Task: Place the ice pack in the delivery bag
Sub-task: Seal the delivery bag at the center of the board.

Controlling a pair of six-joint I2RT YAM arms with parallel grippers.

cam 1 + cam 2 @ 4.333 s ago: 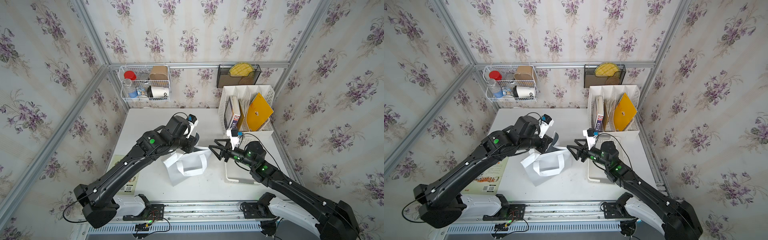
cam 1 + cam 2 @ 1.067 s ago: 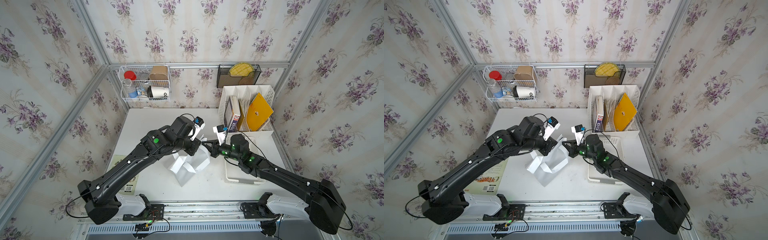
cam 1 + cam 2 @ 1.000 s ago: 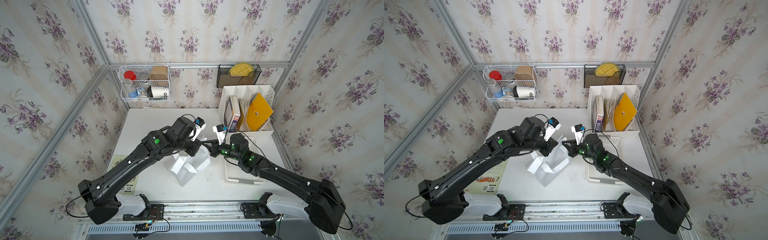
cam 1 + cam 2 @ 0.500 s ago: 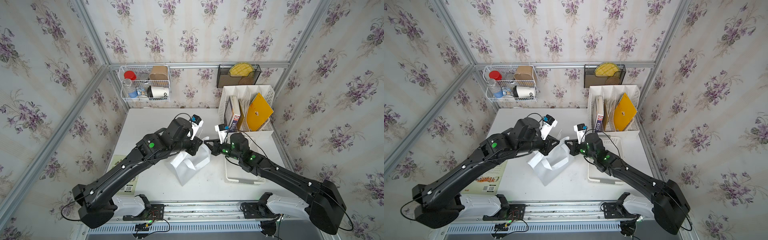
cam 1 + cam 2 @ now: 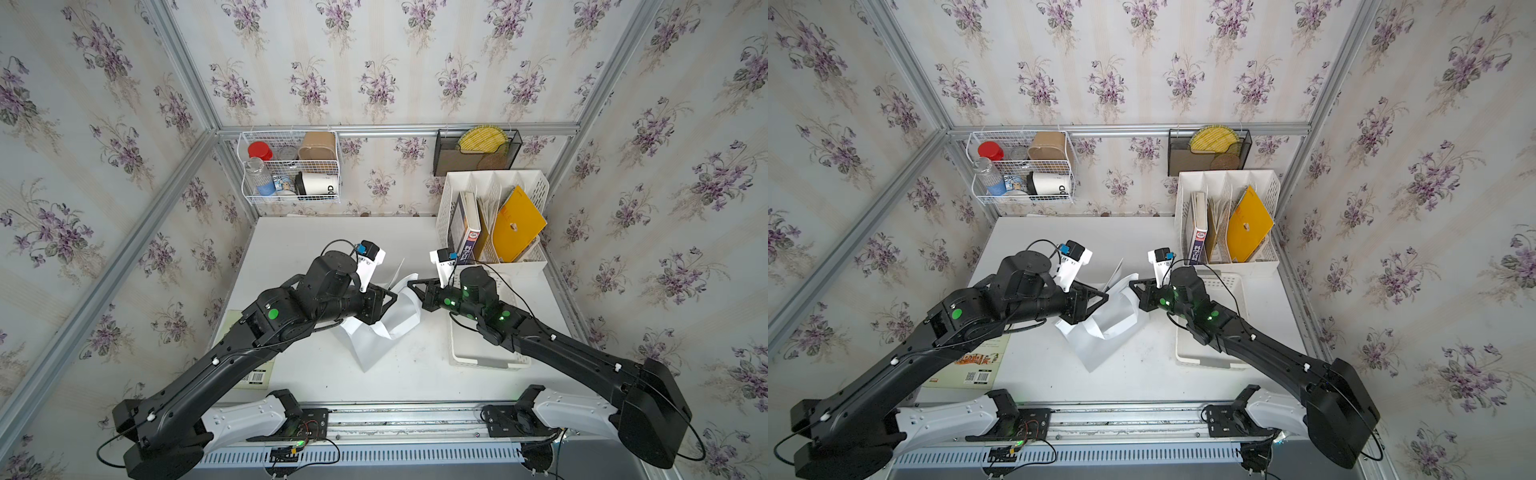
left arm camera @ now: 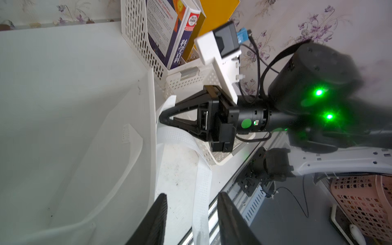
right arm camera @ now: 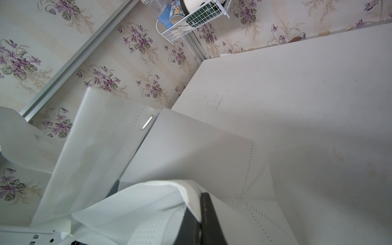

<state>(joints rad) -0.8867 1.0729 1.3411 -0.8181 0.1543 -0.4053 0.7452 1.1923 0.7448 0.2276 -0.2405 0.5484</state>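
The delivery bag, a white tote, lies slumped on the middle of the table between my two arms. My left gripper is at the bag's left side with its jaws open. In the left wrist view a white strap handle runs loose between the left fingers, and neither touches it. My right gripper is shut on the bag's upper edge and holds it up. The ice pack is out of view in every frame.
A low white perforated tray sits under the right arm. A white file organiser with books stands at the back right. A wire basket and a black mesh holder hang on the back wall. A booklet lies at the front left.
My left gripper has opened and let go of the bag, then drawn back a little toward me. The right gripper has closed on the bag's edge. The bag has sagged slightly.
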